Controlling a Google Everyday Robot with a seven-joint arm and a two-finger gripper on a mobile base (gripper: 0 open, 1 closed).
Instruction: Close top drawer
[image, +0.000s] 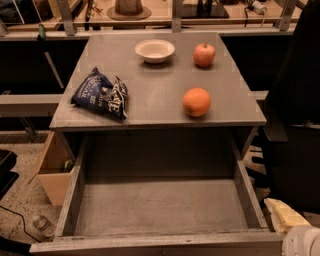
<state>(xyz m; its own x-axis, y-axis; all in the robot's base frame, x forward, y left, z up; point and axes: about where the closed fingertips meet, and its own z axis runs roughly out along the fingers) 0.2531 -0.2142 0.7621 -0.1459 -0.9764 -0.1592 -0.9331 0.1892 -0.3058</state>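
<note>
The top drawer (75, 192) is pulled far out of the grey cabinet, and its wide, shallow tray shows nothing inside. Its front panel (155, 246) runs along the bottom edge of the view, seen from above; its knob is hidden. My gripper (281, 214) is at the lower right corner, just outside the drawer's right front corner, with only a pale yellow tip and a white wrist part showing. It holds nothing that I can see.
On the cabinet top (155, 92) lie a dark blue chip bag (101, 93), a white bowl (155, 50), an orange (196, 102) and a red apple (204, 54). A dark chair (295, 125) stands at the right. A cardboard box (50, 170) sits on the floor at the left.
</note>
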